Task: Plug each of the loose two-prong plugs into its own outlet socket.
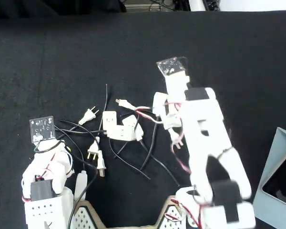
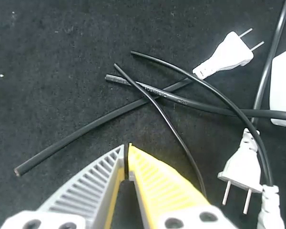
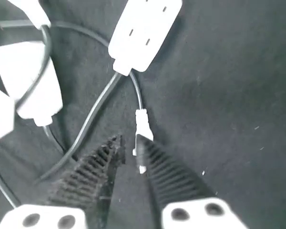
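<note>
Several white two-prong plugs lie among black cables mid-table: one plug (image 1: 88, 115) (image 2: 226, 55) points to the far side, and another plug (image 1: 93, 150) (image 2: 240, 169) lies nearer. White outlet blocks (image 1: 119, 126) sit in the middle. A separate white outlet socket (image 1: 159, 102) (image 3: 145, 28) lies just beyond my right gripper (image 1: 175, 137) (image 3: 128, 143). That gripper is slightly open, with a small white plug (image 3: 142, 126) on the table below its fingertips. My left gripper (image 2: 126, 150) is shut and holds nothing. It hovers over loose black cables (image 2: 148, 95).
A grey-blue box (image 1: 276, 181) stands at the right edge. Red-and-white leads (image 1: 148, 113) run from the socket area to the right arm. Two more white adaptors (image 3: 35, 81) lie beside the black cable in the right wrist view. Bare black cloth covers the far half.
</note>
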You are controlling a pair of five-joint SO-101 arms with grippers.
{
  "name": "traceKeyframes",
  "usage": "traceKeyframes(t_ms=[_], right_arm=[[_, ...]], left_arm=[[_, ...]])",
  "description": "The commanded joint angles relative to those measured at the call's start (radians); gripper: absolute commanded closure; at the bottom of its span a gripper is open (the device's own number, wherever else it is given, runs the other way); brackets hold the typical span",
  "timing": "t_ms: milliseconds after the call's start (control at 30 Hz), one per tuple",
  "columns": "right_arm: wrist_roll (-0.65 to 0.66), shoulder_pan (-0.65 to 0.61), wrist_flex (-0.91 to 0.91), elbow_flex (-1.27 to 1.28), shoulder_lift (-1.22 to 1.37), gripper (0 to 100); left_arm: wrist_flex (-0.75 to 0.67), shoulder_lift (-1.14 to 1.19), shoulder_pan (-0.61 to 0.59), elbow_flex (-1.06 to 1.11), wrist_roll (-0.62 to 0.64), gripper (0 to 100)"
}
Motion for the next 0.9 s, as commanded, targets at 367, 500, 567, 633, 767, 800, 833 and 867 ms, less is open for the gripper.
traceKeyframes(t_ms=[367,500,567,633,767,800,833,867], right_arm=[[0.006,-0.009,0.123,-0.237,0.384,84.4],[0.006,0.025,0.124,-0.251,0.430,84.5],[0.006,0.049,0.124,-0.255,0.443,85.8],[0.006,0.063,0.124,-0.255,0.449,87.6],[0.006,0.058,0.124,-0.254,0.449,88.5],[0.006,0.058,0.124,-0.254,0.449,88.5],[0.006,0.058,0.124,-0.254,0.449,88.5],[0.006,0.058,0.124,-0.254,0.449,88.5]], left_arm=[[0.008,-0.005,-0.007,0.019,-0.011,97],[0.008,-0.005,-0.007,0.019,-0.011,97],[0.008,-0.005,-0.007,0.019,-0.011,97],[0.008,-0.005,-0.007,0.019,-0.011,97],[0.008,-0.005,-0.007,0.019,-0.011,97],[0.008,-0.005,-0.007,0.019,-0.011,97],[0.008,-0.005,-0.007,0.019,-0.011,97],[0.008,-0.005,-0.007,0.019,-0.011,97]])
